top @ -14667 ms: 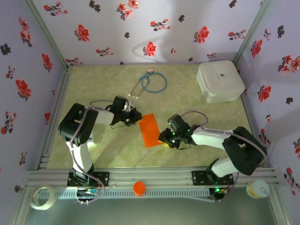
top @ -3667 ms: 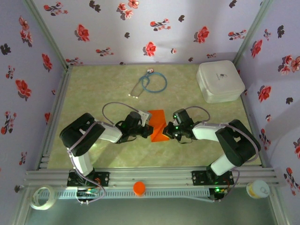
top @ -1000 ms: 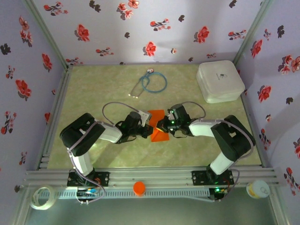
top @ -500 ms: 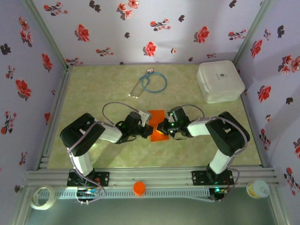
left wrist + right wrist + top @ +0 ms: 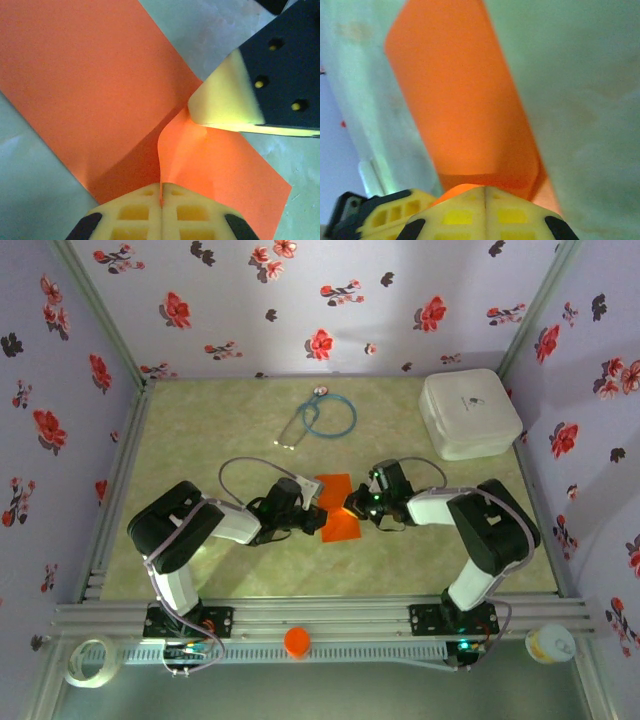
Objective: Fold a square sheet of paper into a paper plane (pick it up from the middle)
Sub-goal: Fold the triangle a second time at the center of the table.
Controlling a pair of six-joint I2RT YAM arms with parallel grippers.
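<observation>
The oblong sheet of paper (image 5: 343,527) is bright orange and lies pinched up across its middle at the table's middle. In the left wrist view one flap of the paper (image 5: 90,85) curls up off the flat layer. My left gripper (image 5: 161,189) is shut on that flap's edge, and it reaches in from the left (image 5: 318,517). My right gripper (image 5: 354,507) comes from the right. It is shut, and its fingertips (image 5: 222,102) press against the raised flap. In the right wrist view the paper (image 5: 460,100) stretches away from my shut right gripper (image 5: 485,190).
A white rounded box (image 5: 470,413) stands at the back right. A blue stethoscope (image 5: 325,416) lies at the back centre. On the front rail sit a round orange cap (image 5: 297,641), a tape roll (image 5: 90,659) and a small white tub (image 5: 551,643).
My right gripper has shifted a little to the right over the paper and its arm has swung. The left gripper has stayed shut on the flap.
</observation>
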